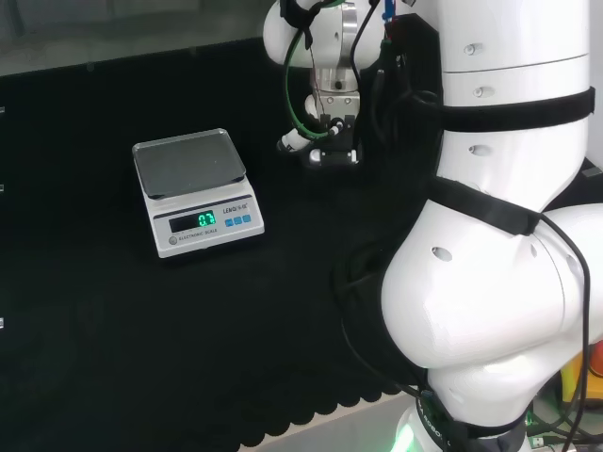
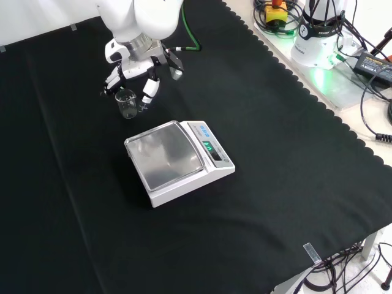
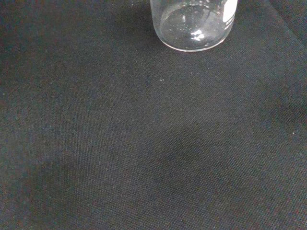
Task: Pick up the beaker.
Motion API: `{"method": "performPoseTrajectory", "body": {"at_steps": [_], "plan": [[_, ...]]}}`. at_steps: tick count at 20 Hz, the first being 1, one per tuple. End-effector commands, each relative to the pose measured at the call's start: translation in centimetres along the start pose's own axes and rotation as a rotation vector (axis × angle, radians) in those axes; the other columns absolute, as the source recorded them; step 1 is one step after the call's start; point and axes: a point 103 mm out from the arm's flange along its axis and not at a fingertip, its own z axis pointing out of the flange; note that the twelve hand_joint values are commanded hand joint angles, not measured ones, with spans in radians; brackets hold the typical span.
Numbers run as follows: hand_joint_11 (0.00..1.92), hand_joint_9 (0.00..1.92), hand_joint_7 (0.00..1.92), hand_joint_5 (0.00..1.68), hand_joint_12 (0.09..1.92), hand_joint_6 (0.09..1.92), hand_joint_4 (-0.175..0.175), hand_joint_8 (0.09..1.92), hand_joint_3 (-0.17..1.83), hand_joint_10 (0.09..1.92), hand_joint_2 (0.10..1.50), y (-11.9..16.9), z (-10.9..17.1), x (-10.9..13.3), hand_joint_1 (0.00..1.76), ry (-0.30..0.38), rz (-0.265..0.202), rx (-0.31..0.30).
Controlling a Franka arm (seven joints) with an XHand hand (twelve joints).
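A small clear glass beaker (image 2: pixel 127 104) stands upright on the black cloth, just behind the scale in the front view. The hand (image 2: pixel 137 68) hangs right above it, its fingers (image 2: pixel 149 90) pointing down on either side of the rim and fairly straight; no finger is seen curled round the glass. In the wrist view the beaker's round base (image 3: pixel 193 26) rests on the cloth close ahead of the palm. In the head view the hand (image 1: pixel 322 141) sits low over the cloth to the right of the scale, in plain view beside the arm's links.
A white electronic scale (image 2: pixel 174 156) with a bare steel pan (image 1: pixel 188 162) and a lit display stands beside the beaker. The arm's big white links (image 1: pixel 499 235) take up the head view's right. Cables and boxes (image 2: pixel 324 37) lie past the cloth's scalloped edge.
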Motion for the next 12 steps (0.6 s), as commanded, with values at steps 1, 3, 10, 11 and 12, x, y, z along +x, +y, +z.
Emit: {"method": "performPoseTrajectory", "body": {"at_steps": [1,3,10,11,12], "plan": [[0.67,0.56,0.38,0.43,1.2,0.09,-0.1,0.82,-0.03,0.73,0.93,0.5,0.4,0.2,0.7,-0.013,0.017,-0.013],[0.73,0.61,0.42,0.45,1.16,0.1,-0.103,0.82,-0.04,0.71,0.94,0.6,0.6,0.5,0.72,-0.024,0.024,-0.012],[1.05,0.89,0.59,0.5,0.93,0.48,-0.118,0.81,-0.06,0.51,0.98,1.7,1.2,2.1,0.87,-0.036,0.01,-0.047],[1.1,0.94,0.61,0.51,0.89,0.57,-0.123,0.8,-0.07,0.48,0.99,1.8,1.1,2.0,0.9,-0.037,0.009,-0.05],[1.15,0.98,0.64,0.53,0.86,0.64,-0.128,0.8,-0.07,0.45,1.01,1.8,1.0,1.9,0.93,-0.04,0.009,-0.052]]}}
